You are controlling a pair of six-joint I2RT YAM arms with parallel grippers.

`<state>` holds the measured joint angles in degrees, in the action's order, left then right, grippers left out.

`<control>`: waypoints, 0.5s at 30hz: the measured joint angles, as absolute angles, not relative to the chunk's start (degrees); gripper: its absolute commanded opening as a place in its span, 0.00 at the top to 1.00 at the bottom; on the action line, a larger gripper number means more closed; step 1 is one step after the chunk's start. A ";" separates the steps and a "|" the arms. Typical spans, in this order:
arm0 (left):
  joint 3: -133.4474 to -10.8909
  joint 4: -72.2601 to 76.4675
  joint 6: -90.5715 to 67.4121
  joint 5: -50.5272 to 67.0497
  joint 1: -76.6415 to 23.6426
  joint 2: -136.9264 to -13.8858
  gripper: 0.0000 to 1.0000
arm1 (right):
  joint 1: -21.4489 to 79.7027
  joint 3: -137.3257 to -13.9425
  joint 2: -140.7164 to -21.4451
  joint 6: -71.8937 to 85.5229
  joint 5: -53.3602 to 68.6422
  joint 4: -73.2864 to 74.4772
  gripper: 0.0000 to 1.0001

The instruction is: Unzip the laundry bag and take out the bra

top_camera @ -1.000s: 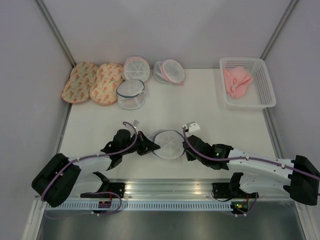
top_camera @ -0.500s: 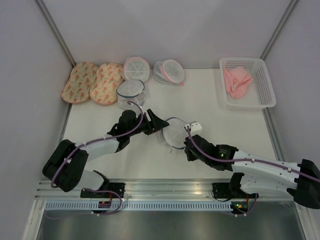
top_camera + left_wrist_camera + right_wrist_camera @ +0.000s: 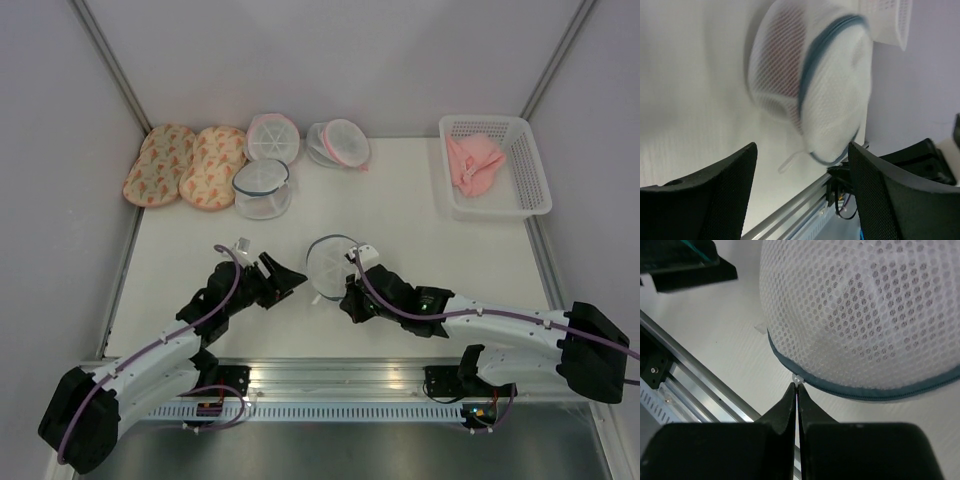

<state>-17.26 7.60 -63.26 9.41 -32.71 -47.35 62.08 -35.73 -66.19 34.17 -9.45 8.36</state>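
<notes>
The laundry bag (image 3: 330, 262), a white mesh dome with a dark blue-grey rim, stands tilted on the table between my arms. In the left wrist view the laundry bag (image 3: 835, 100) is blurred, and the dark red bra (image 3: 784, 55) shows through its mesh. My left gripper (image 3: 287, 282) is open just left of the bag, apart from it. Its fingers (image 3: 715, 200) have nothing between them. My right gripper (image 3: 797, 386) is shut on the small white zipper pull (image 3: 798, 378) at the rim of the laundry bag (image 3: 865, 315). From above, the right gripper (image 3: 346, 300) sits at the bag's near edge.
At the back left lie two peach patterned pads (image 3: 185, 165), two pink-rimmed mesh bags (image 3: 272, 137) and another dark-rimmed mesh bag (image 3: 262, 187). A white basket (image 3: 530, 170) with a pink cloth (image 3: 473, 162) stands at the back right. A metal rail (image 3: 340, 378) runs along the near edge.
My left gripper opened, let go of the bag's left edge and drew back to the left. The bag shifted away from the near edge and tilted. The right gripper stayed shut at its rim.
</notes>
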 measured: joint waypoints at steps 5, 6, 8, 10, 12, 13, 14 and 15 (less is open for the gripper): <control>-6.87 14.83 -71.66 12.75 -32.99 -48.18 0.21 | 62.06 -36.49 -69.19 34.06 -6.00 4.91 0.99; -5.72 17.21 -73.17 13.04 -33.06 -49.12 0.21 | 62.06 -36.69 -69.65 34.06 -5.61 4.34 0.99; -5.15 21.80 -75.50 13.61 -33.21 -51.57 0.21 | 62.02 -36.84 -70.13 34.04 -4.67 3.57 1.00; -5.93 26.70 -77.01 14.02 -33.43 -54.63 0.21 | 62.02 -36.84 -70.15 34.06 -4.08 3.14 1.00; -6.96 31.66 -78.22 14.13 -34.00 -57.67 0.21 | 62.02 -36.84 -70.13 34.06 -3.55 2.52 0.99; -7.33 33.78 -78.67 14.15 -34.35 -58.87 0.21 | 62.02 -36.86 -70.13 34.06 -3.40 2.33 1.00; -7.66 36.58 -79.24 14.11 -34.92 -60.27 0.21 | 62.02 -36.91 -70.13 34.09 -3.25 2.20 1.00; -7.88 38.61 -79.61 14.11 -35.46 -61.25 0.21 | 62.02 -36.91 -70.06 34.06 -3.22 2.13 0.99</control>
<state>-7.88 38.61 -79.61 14.11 -35.46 -61.25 62.02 -36.91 -70.06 34.06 -3.22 2.13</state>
